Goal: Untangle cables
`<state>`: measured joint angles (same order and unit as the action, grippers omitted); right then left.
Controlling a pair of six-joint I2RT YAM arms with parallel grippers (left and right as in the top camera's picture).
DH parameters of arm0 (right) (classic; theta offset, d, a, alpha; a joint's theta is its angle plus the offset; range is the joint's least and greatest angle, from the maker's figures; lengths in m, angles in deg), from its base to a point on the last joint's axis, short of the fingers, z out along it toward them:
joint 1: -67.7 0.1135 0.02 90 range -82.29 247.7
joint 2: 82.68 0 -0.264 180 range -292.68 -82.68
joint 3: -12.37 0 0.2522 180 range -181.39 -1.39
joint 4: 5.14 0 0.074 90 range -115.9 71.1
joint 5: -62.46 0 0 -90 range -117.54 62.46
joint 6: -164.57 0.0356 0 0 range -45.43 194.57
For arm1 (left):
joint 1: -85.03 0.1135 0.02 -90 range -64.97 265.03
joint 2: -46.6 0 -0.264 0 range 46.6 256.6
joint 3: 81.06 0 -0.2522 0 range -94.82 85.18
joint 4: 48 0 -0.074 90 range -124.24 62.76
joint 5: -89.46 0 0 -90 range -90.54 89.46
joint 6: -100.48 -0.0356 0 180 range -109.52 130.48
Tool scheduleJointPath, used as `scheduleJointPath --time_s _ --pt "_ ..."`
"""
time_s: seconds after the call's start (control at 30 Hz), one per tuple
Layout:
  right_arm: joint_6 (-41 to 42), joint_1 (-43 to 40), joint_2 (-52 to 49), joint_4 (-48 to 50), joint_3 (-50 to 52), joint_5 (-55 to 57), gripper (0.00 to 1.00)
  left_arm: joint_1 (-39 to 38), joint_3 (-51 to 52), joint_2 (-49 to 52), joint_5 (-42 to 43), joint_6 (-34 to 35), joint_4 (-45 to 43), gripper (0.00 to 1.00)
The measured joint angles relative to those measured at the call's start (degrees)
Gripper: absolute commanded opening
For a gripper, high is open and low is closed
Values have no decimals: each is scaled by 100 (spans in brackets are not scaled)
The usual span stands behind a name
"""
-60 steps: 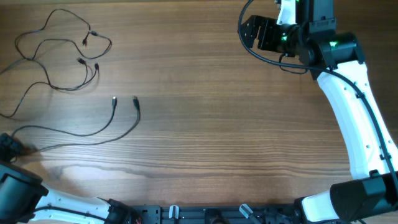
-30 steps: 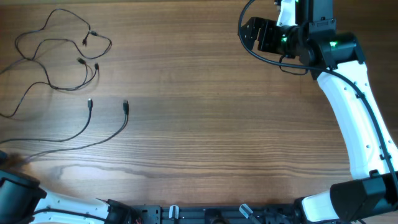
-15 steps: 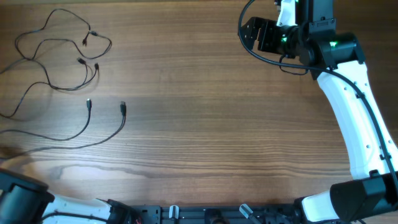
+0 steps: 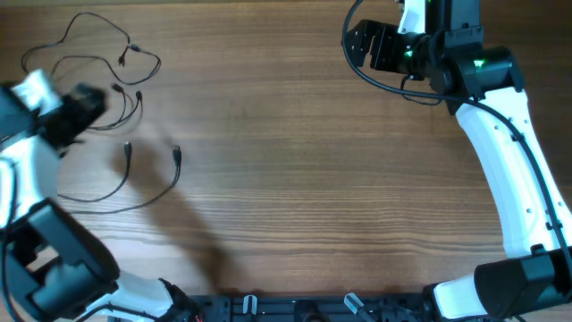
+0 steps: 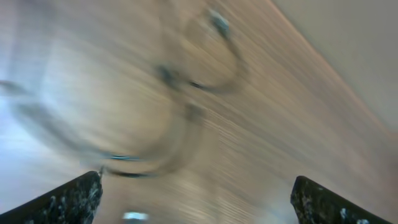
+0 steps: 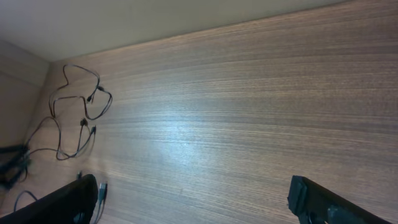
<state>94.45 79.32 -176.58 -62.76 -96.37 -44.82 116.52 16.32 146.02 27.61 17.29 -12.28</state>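
Note:
The cables [image 4: 94,54] lie as thin black wires at the table's upper left, one bunch looped over itself. A second cable [image 4: 147,192] curves below it, its two plug ends [image 4: 176,154] pointing up. My left gripper [image 4: 89,100] hovers over the lower edge of the looped bunch. In the blurred left wrist view the gripper [image 5: 196,190] is open, with smeared cable loops [image 5: 180,118] ahead and nothing between its fingers. My right gripper [image 4: 359,45] stays open at the far upper right, away from the cables [image 6: 74,118], which the right wrist view shows far to the left of the gripper [image 6: 191,190].
The left arm [image 4: 31,206] runs up the table's left side and casts a shadow to its right. The white right arm [image 4: 505,170] stands along the right edge. Bare wooden tabletop [image 4: 313,179] fills the middle.
My left gripper opened and let go of the lower cable at the bottom left corner. The arm then swung up to the looped bunch. The right arm has not moved.

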Motion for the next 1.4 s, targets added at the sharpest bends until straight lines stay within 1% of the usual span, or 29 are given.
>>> scheduleJointPath --time_s 0.1,0.13,0.27,0.37,0.47,0.5,0.6,0.7,0.8,0.83,0.87,1.0,1.1,1.4 --pt "0 0 2 -85 0 0 100 -691 0 0 57 42 11 100" --pt "-2 0 9 -149 0 -2 100 -1130 0 0 101 46 17 100" --pt "-2 0 247 -518 0 28 100 -1784 0 0 118 85 17 100" --pt "0 0 693 -1001 0 149 100 -2061 0 0 140 85 24 100" --pt "-2 7 1283 -1648 0 522 100 -2083 0 0 157 85 26 100" --pt "-2 7 1606 -2048 0 767 100 -2083 0 0 155 85 33 100" --pt "-2 7 2293 -2409 24 1113 100 -2083 0 0 157 85 33 100" --pt "-2 46 2979 -2376 326 1233 100 -2083 0 0 160 87 35 100" --pt "7 162 3731 -2218 957 1285 100 -2083 0 0 157 87 31 100" --pt "59 181 4092 -2179 1440 1290 100 -2083 0 0 160 87 37 100" --pt "92 181 4262 -2218 1703 1292 100 -2083 0 0 157 85 35 100" --pt "289 186 4496 -2330 2203 1309 100 -2083 0 0 160 87 35 100" --pt "354 186 4459 -2343 2312 1311 100 -2083 0 0 160 87 35 100" --pt "339 186 3792 -2326 2319 1355 100 -2083 0 0 160 87 35 100"
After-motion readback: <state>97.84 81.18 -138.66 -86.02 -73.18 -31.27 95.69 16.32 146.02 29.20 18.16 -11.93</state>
